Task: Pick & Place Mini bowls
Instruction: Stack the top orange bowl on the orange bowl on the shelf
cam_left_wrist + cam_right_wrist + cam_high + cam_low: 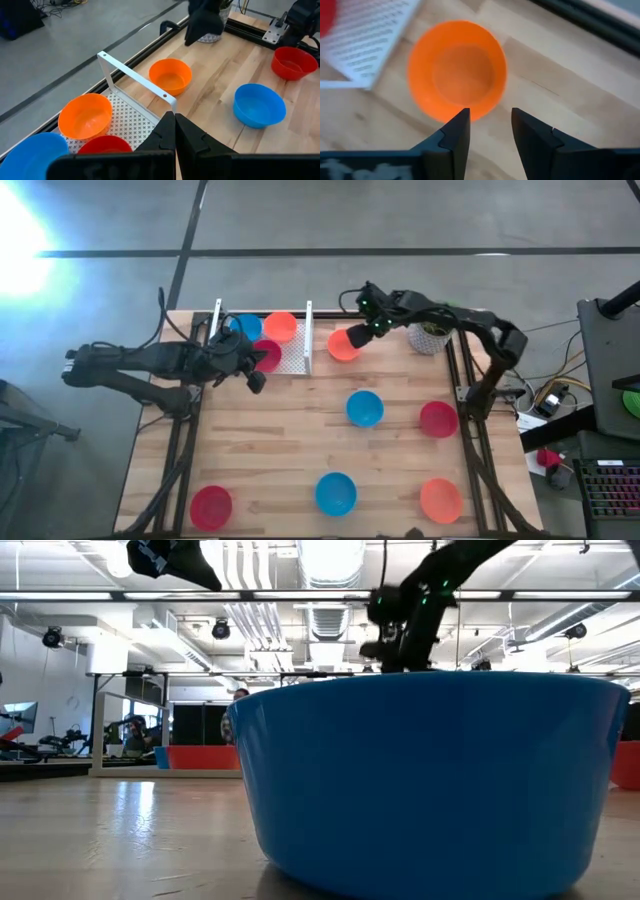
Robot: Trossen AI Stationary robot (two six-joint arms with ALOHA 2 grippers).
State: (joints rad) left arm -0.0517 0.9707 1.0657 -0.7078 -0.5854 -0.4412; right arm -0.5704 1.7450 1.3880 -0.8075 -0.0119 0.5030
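We noted the right gripper [372, 330] above the bench's far edge, fingers [454, 134] apart and holding nothing, just over an orange mini bowl [343, 345] resting on the wood beside the white perforated tray [291, 356]. The tray, at the far left of the bench, held a blue bowl [243, 328], an orange bowl [281, 327] and a red bowl [267, 355]. The left gripper [252, 374] hung at the tray's near side, fingers [167, 132] clenched together, empty. Other bowls lay apart: blue [365, 408] and red [438, 419] mid-bench; red [211, 506], blue [336, 493] and orange [441, 500] along the near edge. A white plant pot [430, 337] stood at the far right corner.
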